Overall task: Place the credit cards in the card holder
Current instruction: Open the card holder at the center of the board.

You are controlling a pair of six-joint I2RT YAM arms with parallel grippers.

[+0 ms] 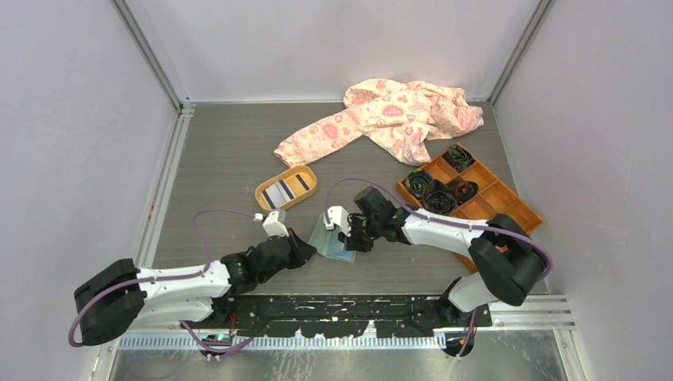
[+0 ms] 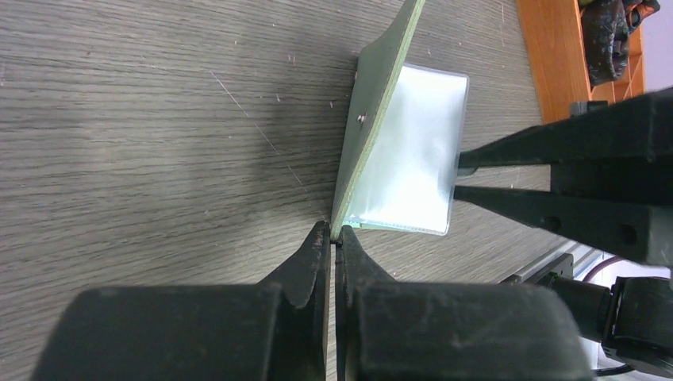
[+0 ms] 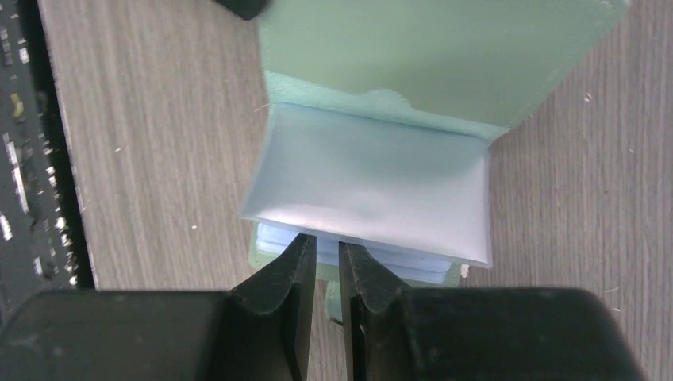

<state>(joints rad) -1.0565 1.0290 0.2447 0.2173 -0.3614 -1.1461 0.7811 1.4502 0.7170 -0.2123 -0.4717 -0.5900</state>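
Left jaws: closed, pinching the near corner of the card holder's green cover. Cover is tilted up off the desk, and a small metal stud shows on it.

Right jaws: nearly closed, narrow gap, tips right at the near edge of the clear pocket inside the holder. Can't tell from either wrist view whether they pinch that edge or only touch it. Pale blue layers sit under the pocket.

Location: card holder is open at mid-desk, near side, between my two arms. Credit cards are not in it. White ones with dark stripes lie in the orange oval tray, just far-left of the holder and apart from it.

Surface: grey wood-grain desk, matte, with fine scratches and light specks in the close-ups. A black perforated base plate carries both arms along the near edge, with a ribbed metal strip nearer than that.

Room: plain pale walls on the left, far and right sides. Aluminium frame rails run up the two far corners.

Other items: pink-and-cream patterned cloth crumpled at far right. Orange compartmented box at the right edge, with dark rolled items in several cells. Purple cables loop off both arms.
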